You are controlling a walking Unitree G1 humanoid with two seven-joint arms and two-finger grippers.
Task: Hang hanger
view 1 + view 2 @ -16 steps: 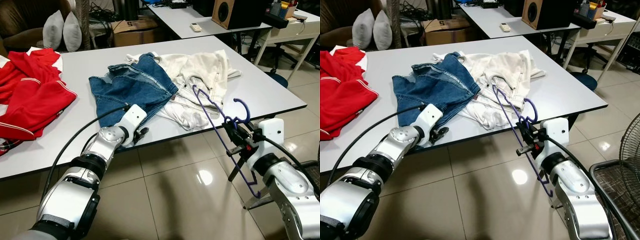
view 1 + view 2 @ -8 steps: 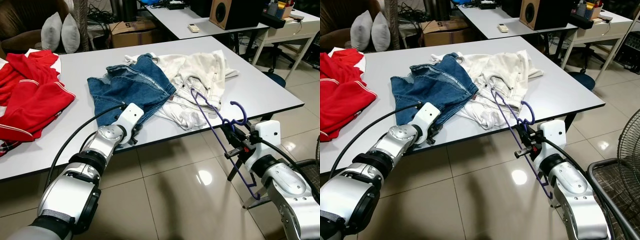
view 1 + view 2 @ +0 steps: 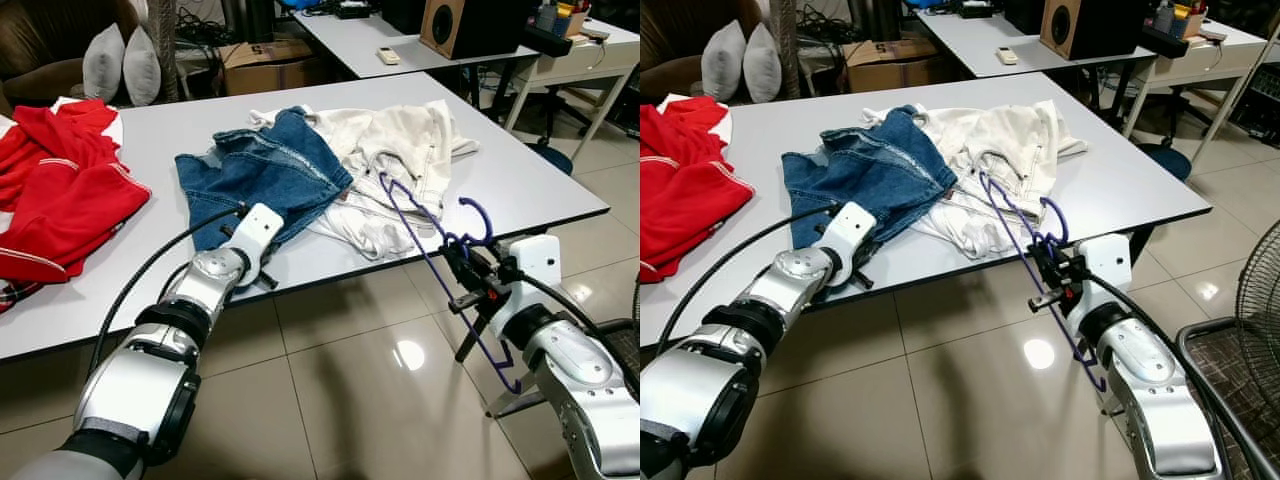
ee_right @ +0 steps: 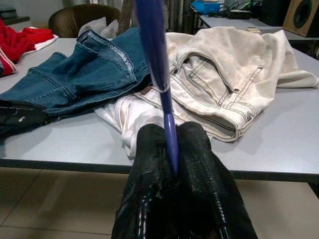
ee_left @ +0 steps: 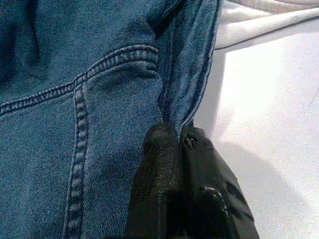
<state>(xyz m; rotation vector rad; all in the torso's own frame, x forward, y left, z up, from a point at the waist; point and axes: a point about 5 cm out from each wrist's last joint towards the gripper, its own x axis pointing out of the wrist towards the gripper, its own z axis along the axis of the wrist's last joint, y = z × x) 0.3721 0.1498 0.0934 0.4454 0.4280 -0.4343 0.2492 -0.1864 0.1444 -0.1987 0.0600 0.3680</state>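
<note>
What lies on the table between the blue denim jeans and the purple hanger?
Crumpled white trousers, beside the blue denim jeans; the purple plastic hanger overlaps their near edge, seen in both eye views.

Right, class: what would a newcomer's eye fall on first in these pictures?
Probably the purple hanger, pinched in the right end effector just off the table's near edge. Next, the blue jeans on the table, their edge clamped by the left end effector, beside white trousers and red clothes.
</note>
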